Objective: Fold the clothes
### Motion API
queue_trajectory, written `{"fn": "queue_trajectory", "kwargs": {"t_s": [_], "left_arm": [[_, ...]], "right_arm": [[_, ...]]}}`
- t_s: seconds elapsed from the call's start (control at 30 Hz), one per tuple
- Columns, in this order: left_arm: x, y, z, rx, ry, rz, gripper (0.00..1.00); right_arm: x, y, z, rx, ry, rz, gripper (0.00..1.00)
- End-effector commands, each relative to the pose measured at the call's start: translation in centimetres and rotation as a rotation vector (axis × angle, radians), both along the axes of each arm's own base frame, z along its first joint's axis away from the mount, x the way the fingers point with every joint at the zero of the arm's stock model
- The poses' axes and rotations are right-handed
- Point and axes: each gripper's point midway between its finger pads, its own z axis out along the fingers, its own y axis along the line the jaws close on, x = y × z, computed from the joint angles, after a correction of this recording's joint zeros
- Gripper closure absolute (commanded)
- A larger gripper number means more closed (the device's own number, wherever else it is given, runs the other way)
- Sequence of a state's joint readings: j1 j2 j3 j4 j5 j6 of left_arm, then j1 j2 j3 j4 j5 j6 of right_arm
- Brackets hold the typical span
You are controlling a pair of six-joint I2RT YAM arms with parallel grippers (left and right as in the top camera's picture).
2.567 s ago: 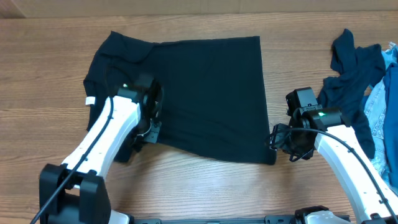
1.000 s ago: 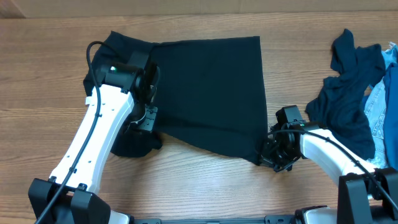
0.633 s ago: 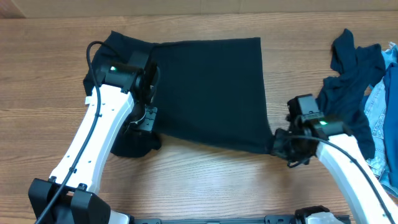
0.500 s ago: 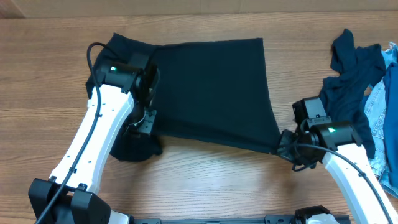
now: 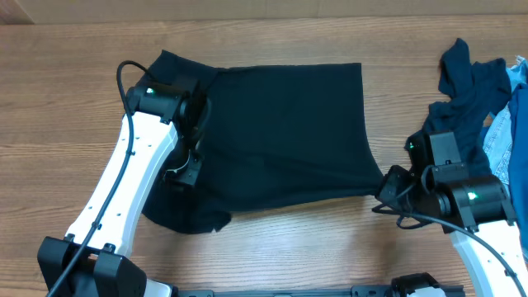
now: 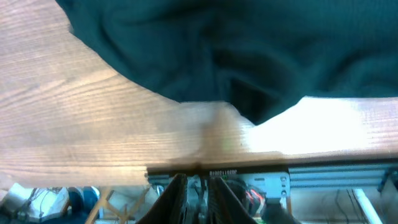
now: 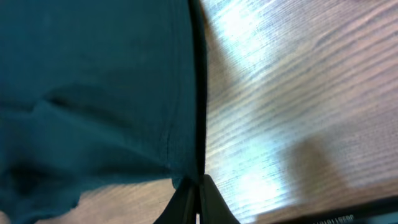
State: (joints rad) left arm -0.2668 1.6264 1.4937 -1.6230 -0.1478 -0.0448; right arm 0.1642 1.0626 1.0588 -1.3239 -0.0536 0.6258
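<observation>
A wood-grain table (image 5: 66,99) is carrying a near-black T-shirt (image 5: 280,132), which is lying spread across its middle, its lower left part bunching up. At the table's right edge a rumpled dark blue garment (image 5: 462,91) is lying heaped against pale blue denim (image 5: 507,140).

A wood-grain table (image 5: 272,247) fills the overhead view, with a plain tan strip (image 5: 330,8) along its far edge. In the left wrist view, a silver metal rail (image 6: 336,177) runs just beyond the table's edge.
</observation>
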Motion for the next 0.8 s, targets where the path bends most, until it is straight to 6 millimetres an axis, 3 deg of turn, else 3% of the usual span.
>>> {"fn": "queue_trajectory", "kwargs": {"t_s": [0.0,0.07,0.13,0.23,0.27,0.37,0.43,0.53,0.6,0.63,0.7,0.73,0.77], "left_arm": [[3.9,-0.6,0.9,-0.027,-0.184,-0.073,0.80],[6.6,-1.9,1.0,-0.088,-0.287,-0.101,0.79],[7.1,-3.2,0.9,-0.156,-0.306,-0.101,0.79],[4.8,-6.1,-0.5,-0.333,-0.192,-0.091,0.82],[3.0,-6.6,-2.0,-0.370,-0.110,-0.056,0.84],[-0.3,-6.1,-5.9,-0.344,0.016,0.087,0.89],[-1.5,-6.8,-6.5,-0.388,0.060,0.138,0.96],[-1.3,-6.0,-4.9,-0.359,-0.023,0.228,0.96],[-2.1,-3.8,-2.2,-0.298,-0.139,0.383,0.94],[-2.5,-3.0,-0.8,-0.290,-0.209,0.463,0.89],[-3.3,-1.8,1.7,-0.306,-0.348,0.595,0.68],[-4.0,-1.3,2.1,-0.309,-0.394,0.668,0.58],[-5.1,-1.1,1.3,-0.316,-0.399,0.734,0.51]], "right_arm": [[2.3,-0.1,-0.3,-0.021,-0.012,-0.018,0.96],[4.3,0.2,-2.1,-0.026,0.022,-0.017,0.96],[5.6,0.5,-4.0,-0.029,0.068,-0.015,0.96],[7.3,1.0,-7.3,-0.028,0.135,-0.012,0.96],[7.9,1.1,-7.8,-0.029,0.135,-0.012,0.96],[9.1,1.3,-7.7,-0.023,0.087,-0.008,0.96],[9.0,1.2,-7.7,-0.028,0.090,-0.003,0.96],[9.0,1.1,-7.7,-0.031,0.091,-0.003,0.96],[8.8,1.1,-7.7,-0.032,0.098,-0.003,0.96],[8.7,1.1,-7.8,-0.033,0.102,-0.003,0.96],[8.4,1.0,-7.8,-0.035,0.115,-0.003,0.96],[8.3,1.0,-7.8,-0.036,0.118,-0.003,0.96],[8.3,1.0,-7.8,-0.036,0.120,-0.003,0.96]]}}
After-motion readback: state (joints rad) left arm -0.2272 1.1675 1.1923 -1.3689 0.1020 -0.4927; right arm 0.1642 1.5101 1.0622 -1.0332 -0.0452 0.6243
